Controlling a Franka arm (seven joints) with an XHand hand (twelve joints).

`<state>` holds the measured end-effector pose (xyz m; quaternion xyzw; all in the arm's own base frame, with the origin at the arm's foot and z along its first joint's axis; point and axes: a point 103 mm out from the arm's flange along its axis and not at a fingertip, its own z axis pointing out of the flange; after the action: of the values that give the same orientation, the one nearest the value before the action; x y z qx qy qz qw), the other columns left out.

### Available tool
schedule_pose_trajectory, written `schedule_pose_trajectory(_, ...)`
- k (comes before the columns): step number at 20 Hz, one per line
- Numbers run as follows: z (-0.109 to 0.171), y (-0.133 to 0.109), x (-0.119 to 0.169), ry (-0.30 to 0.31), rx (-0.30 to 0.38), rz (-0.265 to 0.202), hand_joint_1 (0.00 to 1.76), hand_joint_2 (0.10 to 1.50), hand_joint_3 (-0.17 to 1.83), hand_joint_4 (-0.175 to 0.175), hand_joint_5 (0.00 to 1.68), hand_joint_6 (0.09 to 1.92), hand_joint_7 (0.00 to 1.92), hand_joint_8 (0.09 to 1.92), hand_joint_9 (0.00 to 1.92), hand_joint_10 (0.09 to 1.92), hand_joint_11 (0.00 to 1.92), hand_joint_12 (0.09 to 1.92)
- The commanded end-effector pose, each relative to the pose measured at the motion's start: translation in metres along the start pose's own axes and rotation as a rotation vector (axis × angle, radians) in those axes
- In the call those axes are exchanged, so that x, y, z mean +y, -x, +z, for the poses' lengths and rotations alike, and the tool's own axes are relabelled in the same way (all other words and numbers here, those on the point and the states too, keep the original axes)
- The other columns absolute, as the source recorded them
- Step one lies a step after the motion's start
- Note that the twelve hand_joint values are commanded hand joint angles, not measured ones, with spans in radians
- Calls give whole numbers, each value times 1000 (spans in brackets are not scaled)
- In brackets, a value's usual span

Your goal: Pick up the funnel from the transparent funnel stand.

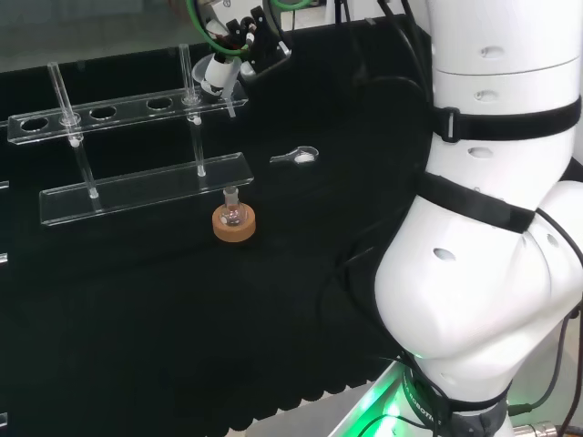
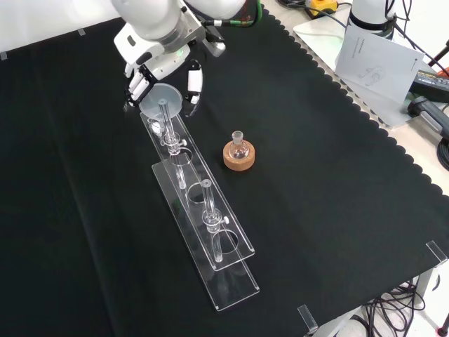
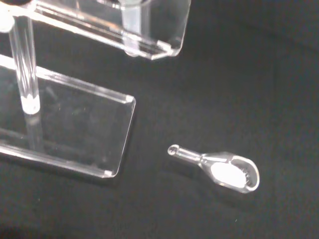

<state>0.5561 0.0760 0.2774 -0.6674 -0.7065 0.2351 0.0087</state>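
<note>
Front view: hand (image 2: 163,67) sits at the far end of the clear funnel stand (image 2: 203,225), fingers (image 2: 194,78) curled down on both sides of the funnel (image 2: 162,97). Funnel's round mouth faces up between the fingers; cannot tell whether they actually touch it. Its stem drops through the end hole of the stand's upper shelf, so it is seated in the stand, not lifted.

Head view: same end of the stand (image 1: 146,187) is on the right, funnel (image 1: 221,86) under the hand (image 1: 239,45), stem poking below the shelf. Remaining holes in the upper shelf look empty from here.

Small round flask (image 2: 238,149) on a cork ring (image 2: 239,159) stands on the black cloth of the counter (image 2: 337,182), just right of the stand in the front view, apart from it. In the head view the flask (image 1: 233,211) is in front of the stand's base plate.

Wrist view: small clear scoop (image 3: 222,168) with white powder lies flat on the cloth, near the corner of the stand's base plate (image 3: 75,129), not touching.
</note>
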Motion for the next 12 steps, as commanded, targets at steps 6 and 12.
schedule_pose_trajectory(6,-36,5,-40,139,27,19,699,808,446,-47,770,239,901,664,1262,437,881,1073)
schedule_pose_trajectory(12,-57,8,-83,192,22,50,699,809,453,-50,694,461,912,671,1298,387,901,1056)
